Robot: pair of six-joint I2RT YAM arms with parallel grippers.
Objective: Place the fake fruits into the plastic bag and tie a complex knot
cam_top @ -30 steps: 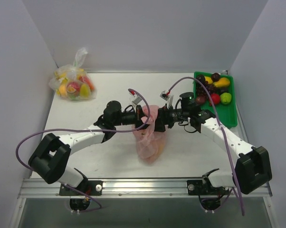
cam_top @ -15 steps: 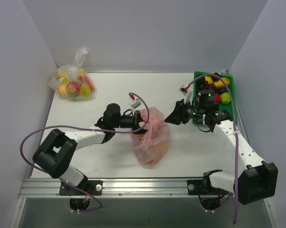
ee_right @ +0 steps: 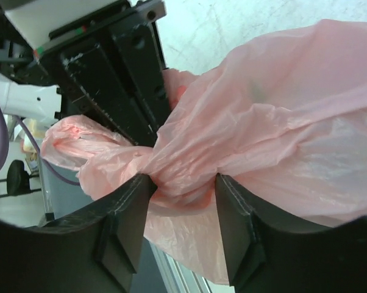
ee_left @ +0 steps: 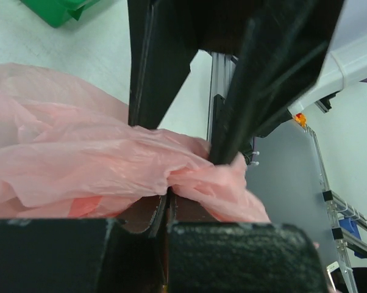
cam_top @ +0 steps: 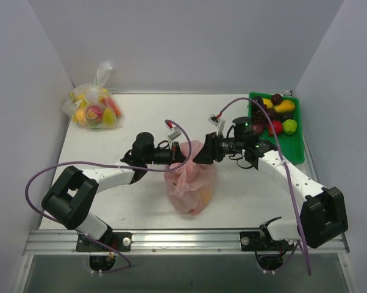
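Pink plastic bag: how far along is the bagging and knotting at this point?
Done: a yellowish fake fruit shows through the thin pink plastic bag. In hand: the left gripper is shut on its bunched top, and the right gripper is partly open around the twisted neck. Left: no finished knot is visible; other fake fruits lie in the green plastic tray.

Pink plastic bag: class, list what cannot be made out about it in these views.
Fruit inside the thin pink plastic bag: top view, crinkled film blurs it; kinds, count unreadable.
Knot: both wrist views, bunched folds hide whether any is tied.
Right gripper: right wrist view, folds hide whether it clamps the bag.
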